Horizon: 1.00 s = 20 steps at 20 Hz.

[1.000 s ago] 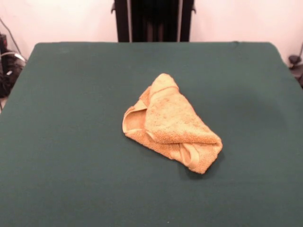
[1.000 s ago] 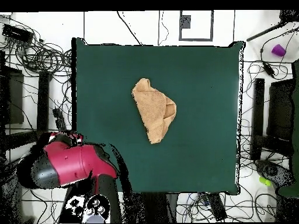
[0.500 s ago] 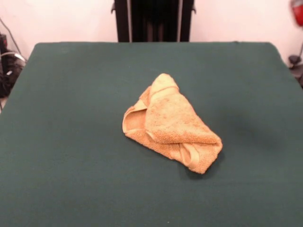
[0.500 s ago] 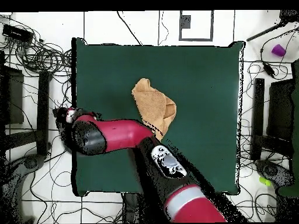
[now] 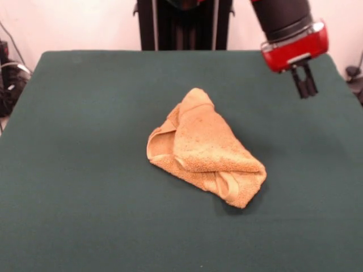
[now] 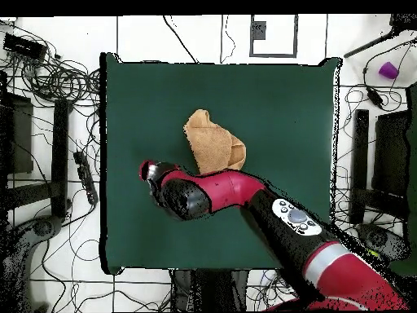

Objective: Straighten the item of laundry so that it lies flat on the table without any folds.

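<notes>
Near the middle of the green table [image 5: 79, 170] lies the orange towel [image 5: 204, 150], bunched into a rough triangular heap with one flap folded over the top and hemmed edges curling out at its left and near sides. Nothing on the table holds or contains anything; the towel rests straight on the cloth.

At the upper right of the front view the gripper [image 5: 304, 80] hangs from the red and black arm [image 5: 289, 31], over the far right part of the table and well apart from the towel. Its dark fingers point down and sit close together, but whether they are closed or slightly parted cannot be told.

From overhead, the arm [image 6: 244, 196] reaches in from the lower right, crossing the table just below the towel [image 6: 213, 147], and ends toward the table's left side.

Half a second ago the front view showed only a sliver of red at its top right edge; now the wrist and gripper are fully visible. The towel has not moved or changed shape.
</notes>
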{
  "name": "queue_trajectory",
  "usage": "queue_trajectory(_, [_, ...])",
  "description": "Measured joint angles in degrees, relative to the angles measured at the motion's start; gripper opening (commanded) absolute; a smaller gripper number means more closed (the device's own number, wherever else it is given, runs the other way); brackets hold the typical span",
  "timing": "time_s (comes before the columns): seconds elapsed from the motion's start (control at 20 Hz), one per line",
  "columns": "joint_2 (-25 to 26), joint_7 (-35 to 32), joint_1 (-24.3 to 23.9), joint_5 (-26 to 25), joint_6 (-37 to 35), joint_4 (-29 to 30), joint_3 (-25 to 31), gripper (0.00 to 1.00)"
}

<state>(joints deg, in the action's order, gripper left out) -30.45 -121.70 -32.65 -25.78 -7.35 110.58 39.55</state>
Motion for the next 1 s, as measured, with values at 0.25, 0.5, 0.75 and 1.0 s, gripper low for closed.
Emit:
queue_trajectory(0.25, [0.8,0.0,-1.2,-5.5,-1.0,0.6,2.4,0.0])
queue_trajectory(0.5, [0.8,0.0,-0.7,-7.6,-1.5,0.6,4.4,0.0])
queue_trajectory(0.75, [1.7,0.0,0.4,-10.8,-1.5,0.2,4.6,0.0])
queue_trajectory(1.0, [1.9,0.0,3.6,-14.1,-1.5,-0.2,3.8,0.0])
